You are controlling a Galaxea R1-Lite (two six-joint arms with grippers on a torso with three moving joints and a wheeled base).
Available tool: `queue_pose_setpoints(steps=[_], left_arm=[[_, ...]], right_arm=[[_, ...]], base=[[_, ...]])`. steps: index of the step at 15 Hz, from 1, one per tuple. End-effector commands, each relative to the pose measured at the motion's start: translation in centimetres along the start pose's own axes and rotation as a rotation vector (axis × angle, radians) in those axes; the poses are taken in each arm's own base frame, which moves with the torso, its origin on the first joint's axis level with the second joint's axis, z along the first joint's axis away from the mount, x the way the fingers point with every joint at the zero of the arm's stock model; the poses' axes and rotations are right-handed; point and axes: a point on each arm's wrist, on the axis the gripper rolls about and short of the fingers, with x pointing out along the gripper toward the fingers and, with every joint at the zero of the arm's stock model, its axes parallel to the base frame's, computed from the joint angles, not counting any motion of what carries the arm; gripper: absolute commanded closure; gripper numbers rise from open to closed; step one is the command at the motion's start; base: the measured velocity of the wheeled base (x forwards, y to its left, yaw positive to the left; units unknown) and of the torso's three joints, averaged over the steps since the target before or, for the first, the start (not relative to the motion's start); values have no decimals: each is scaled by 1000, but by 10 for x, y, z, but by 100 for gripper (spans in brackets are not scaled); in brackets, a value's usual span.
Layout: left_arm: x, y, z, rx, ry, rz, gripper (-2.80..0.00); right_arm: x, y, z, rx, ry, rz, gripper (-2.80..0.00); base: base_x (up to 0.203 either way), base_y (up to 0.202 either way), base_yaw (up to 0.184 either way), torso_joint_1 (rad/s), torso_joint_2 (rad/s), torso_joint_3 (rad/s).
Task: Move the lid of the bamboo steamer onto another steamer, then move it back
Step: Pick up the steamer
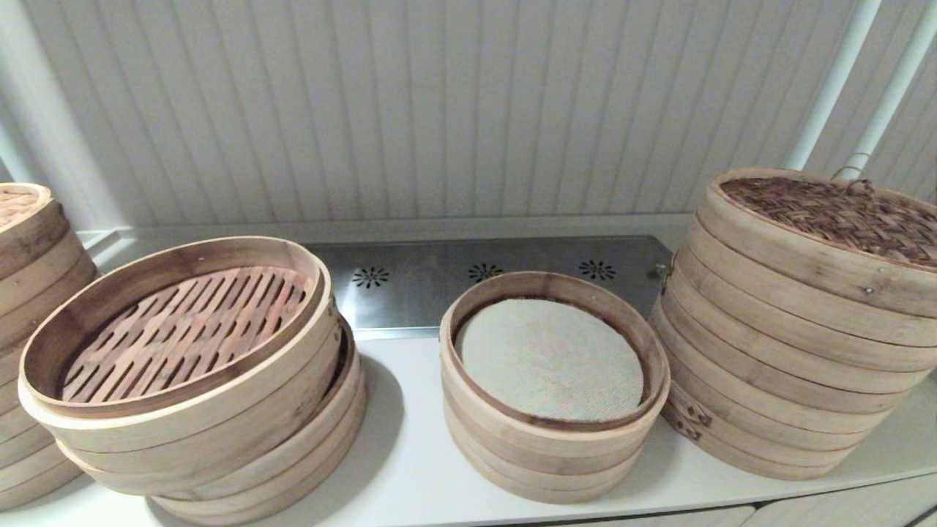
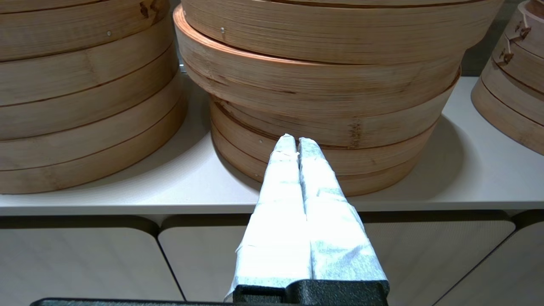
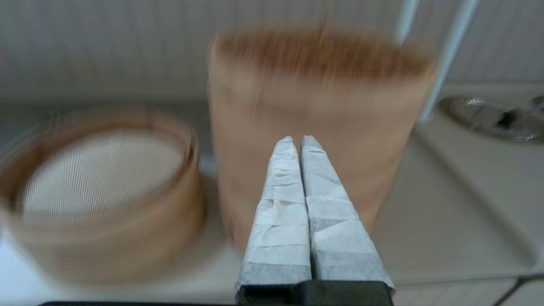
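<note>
The bamboo steamer lid (image 1: 834, 212), dark woven top in a pale pinned band, sits on the tall steamer stack (image 1: 776, 351) at the right of the counter. The lid hides that stack's liner. In the right wrist view my right gripper (image 3: 298, 139) is shut and empty. It points at the side of this stack (image 3: 314, 110), well short of it and below the lid (image 3: 323, 53). My left gripper (image 2: 296, 140) is shut and empty, low in front of the counter edge, facing the leaning stack (image 2: 323, 85). Neither gripper shows in the head view.
A shorter cloth-lined stack (image 1: 549, 410) stands mid-counter. The leaning stack with a slatted floor (image 1: 198, 410) is to its left, and another stack (image 1: 29, 293) is at the far left edge. White pipes (image 1: 834, 80) rise behind the tall stack. A sink (image 3: 488, 114) lies to the right.
</note>
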Motion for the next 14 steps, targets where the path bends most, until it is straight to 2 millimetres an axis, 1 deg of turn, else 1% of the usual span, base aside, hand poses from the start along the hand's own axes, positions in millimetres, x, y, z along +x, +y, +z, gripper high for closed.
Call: queue_pose_setpoints(steps=[1,3,5,6,8,11,12,14], left_arm=[[0,0,0,0,1,0,0],[0,0,0,0,0,0,0],[0,0,0,0,-1,0,0],[0,0,0,0,-1,0,0],[0,0,0,0,-1,0,0],[0,0,0,0,1,0,0],[0,0,0,0,1,0,0],[0,0,0,0,0,0,0]], right_arm=[[51,-1,46,15,43,-41,0],[69,-3,81,34,19,-76,0],[83,-5,108,72,41,-102,0],[98,-5,115,89,86,-112,0],[128,-7,118,105,159,-125,0],[175,-9,112,108,246,-132,0],[189,-9,108,108,280,-134,-280],[210,-10,104,107,330,-135,-280]], base=[[0,0,0,0,0,0],[0,0,0,0,0,0],[0,0,0,0,0,0],[0,0,0,0,0,0],[0,0,0,0,0,0],[0,0,0,0,0,0],[0,0,0,0,0,0],[0,0,0,0,0,0]])
